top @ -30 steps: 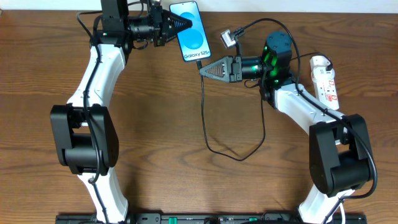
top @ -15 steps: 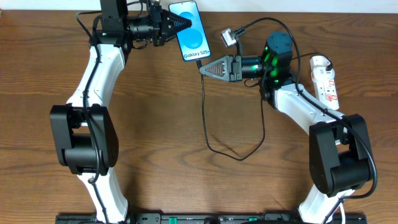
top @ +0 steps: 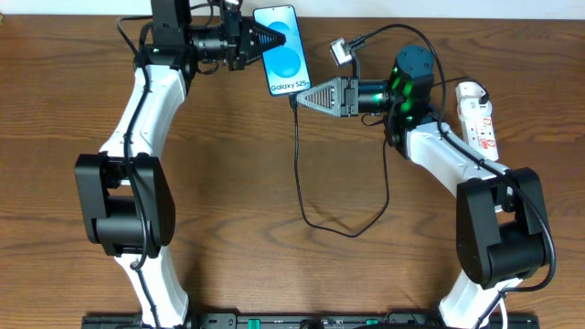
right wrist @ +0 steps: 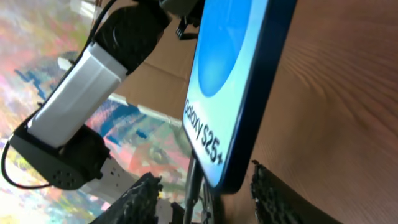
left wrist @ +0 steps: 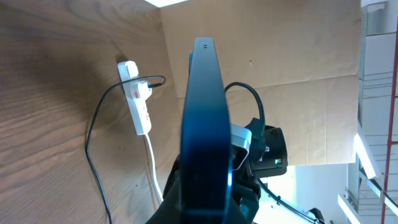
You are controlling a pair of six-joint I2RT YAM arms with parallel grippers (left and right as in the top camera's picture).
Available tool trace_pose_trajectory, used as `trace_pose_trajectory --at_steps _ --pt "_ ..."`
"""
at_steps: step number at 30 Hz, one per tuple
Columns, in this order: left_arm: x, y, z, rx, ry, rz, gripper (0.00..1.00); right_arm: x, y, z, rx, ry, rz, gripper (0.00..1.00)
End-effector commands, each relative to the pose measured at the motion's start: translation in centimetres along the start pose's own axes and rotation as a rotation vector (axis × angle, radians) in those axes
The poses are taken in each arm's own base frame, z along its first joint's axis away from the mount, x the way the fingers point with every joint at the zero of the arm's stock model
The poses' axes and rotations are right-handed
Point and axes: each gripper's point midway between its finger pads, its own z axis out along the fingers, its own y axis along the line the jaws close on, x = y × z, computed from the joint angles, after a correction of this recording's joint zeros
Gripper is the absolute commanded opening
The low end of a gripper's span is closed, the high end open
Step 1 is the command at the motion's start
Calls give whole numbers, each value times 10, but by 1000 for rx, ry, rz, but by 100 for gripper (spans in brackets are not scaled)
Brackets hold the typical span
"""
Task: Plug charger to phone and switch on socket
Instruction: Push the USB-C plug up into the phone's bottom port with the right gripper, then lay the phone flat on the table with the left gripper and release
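My left gripper (top: 270,38) is shut on the phone (top: 288,55) and holds it by its upper part at the back of the table, blue screen up. The left wrist view shows the phone (left wrist: 205,124) edge-on between those jaws (left wrist: 205,208). My right gripper (top: 300,99) is at the phone's bottom edge. In the right wrist view its fingers (right wrist: 205,180) stand apart on either side of the phone (right wrist: 236,62) and the charger plug (right wrist: 194,180), which reaches the bottom edge. The charger cable (top: 299,164) hangs down and loops right. The socket (top: 480,114) lies at the far right.
The socket (left wrist: 138,102) with its white cord (left wrist: 152,168) also shows in the left wrist view, beside the black cable (left wrist: 93,137). My right gripper's grey wrist camera on a black lead (top: 340,52) sticks up near my right arm. The table's back edge lies just behind the phone.
My right gripper has moved slightly right and toward the back of the table, closer under the phone's bottom edge. The phone and left gripper have shifted a little to the right.
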Motion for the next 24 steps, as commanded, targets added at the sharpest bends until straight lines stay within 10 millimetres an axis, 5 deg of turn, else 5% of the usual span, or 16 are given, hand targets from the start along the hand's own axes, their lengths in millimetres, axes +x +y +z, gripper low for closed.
trace_pose_trajectory --at_steps 1,6,9,16,19,24 --pt "5 -17 -6 30 22 54 7 1 13 -2 -23 29 -64 54" --pt "12 -8 -5 16 34 77 7 5 -2 -3 17 21 -25 65" --pt "20 3 -6 -11 41 62 7 6 -20 -8 71 0 -4 82" --pt "40 44 -10 -179 38 -12 7 12 -64 -37 242 -61 84 88" --pt "50 60 -14 -261 47 -43 7 15 -78 -45 310 -67 69 99" --pt "75 88 -24 -422 94 -109 7 26 -106 -53 462 -70 97 99"
